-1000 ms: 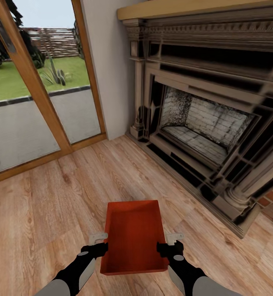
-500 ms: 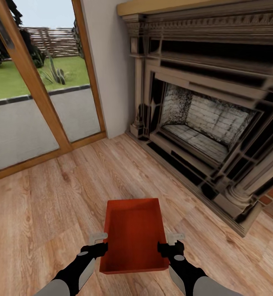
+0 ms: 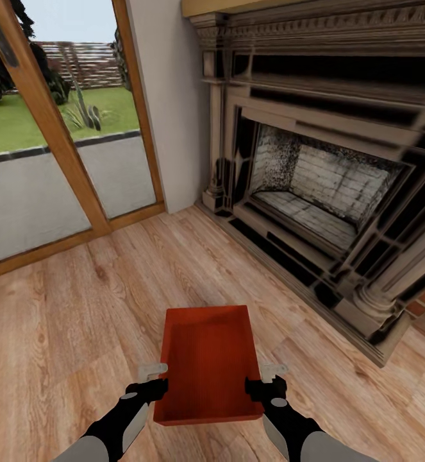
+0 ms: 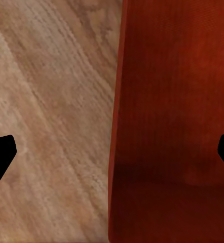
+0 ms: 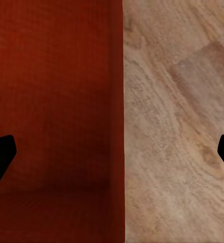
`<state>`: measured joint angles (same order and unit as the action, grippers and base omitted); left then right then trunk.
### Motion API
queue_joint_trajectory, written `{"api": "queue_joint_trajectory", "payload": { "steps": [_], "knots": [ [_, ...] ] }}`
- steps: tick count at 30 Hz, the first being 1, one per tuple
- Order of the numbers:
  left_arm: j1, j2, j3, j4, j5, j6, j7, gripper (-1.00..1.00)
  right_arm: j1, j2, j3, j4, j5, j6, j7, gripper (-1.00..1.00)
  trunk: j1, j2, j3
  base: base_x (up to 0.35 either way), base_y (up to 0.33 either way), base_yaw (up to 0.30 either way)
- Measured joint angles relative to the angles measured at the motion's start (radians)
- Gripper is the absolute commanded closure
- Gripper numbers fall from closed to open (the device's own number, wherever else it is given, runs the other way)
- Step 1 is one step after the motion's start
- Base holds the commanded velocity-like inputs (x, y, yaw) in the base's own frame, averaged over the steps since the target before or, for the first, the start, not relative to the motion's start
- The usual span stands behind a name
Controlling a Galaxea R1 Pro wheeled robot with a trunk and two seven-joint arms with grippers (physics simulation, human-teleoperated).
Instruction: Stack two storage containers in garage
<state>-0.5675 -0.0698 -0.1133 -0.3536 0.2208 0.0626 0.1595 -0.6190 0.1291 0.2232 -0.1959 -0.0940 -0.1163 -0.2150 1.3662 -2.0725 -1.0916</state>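
On wood planks, rectangular orange-red container (image 3: 207, 362).

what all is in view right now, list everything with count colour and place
storage container: one, orange-red, empty, between the two grippers over the wood floor
wood floor: one, light plank, across the foreground
fireplace: one, dark ornate surround, pale brick inside, ahead on the right
glass door: one, wood frame, on the left, lawn and fence outside
left gripper: one, black, astride the container's left wall
right gripper: one, same, astride its right wall
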Motion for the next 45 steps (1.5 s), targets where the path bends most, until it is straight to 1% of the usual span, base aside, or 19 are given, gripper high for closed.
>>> {"api": "queue_joint_trajectory", "payload": {
  "steps": [30, 45],
  "knots": [
    [0.0, 0.0, 0.001, 0.0, 0.0, 0.0, 0.0, -1.0, 0.0, 0.001, 0.0, 0.0, -0.002, 0.001, 0.003, -1.0, 0.115, -0.21, -0.094, 0.0, 0.0, 0.0],
    [0.0, 0.0, 0.001, 0.0, 0.001, -0.002, 0.0, -1.0, 0.0, 0.0, 0.001, -0.001, 0.002, -0.001, 0.003, -1.0, 0.115, -0.21, -0.094, 0.0, 0.0, 0.0]
  ]
}}
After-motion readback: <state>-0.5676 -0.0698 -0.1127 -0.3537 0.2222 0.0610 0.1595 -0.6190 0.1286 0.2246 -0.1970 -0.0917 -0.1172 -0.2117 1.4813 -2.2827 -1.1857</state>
